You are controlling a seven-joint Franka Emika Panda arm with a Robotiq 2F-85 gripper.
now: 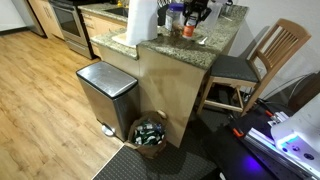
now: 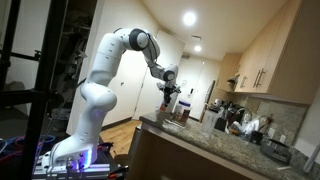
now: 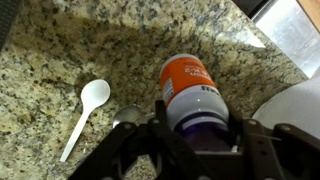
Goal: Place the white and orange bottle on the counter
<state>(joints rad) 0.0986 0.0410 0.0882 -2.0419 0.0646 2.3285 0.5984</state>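
Note:
The white and orange bottle is between my gripper's fingers, which are shut on its white upper part. Its orange lower part points down at the speckled granite counter. I cannot tell whether its base touches the stone. In an exterior view the gripper hangs over the counter's corner with the bottle under it. In an exterior view the arm reaches out over the counter, with the gripper low above it.
A white plastic spoon and a metal spoon lie on the counter beside the bottle. The tall white paper roll stands close by. On the floor are a steel trash bin, a paper bag and a wooden chair.

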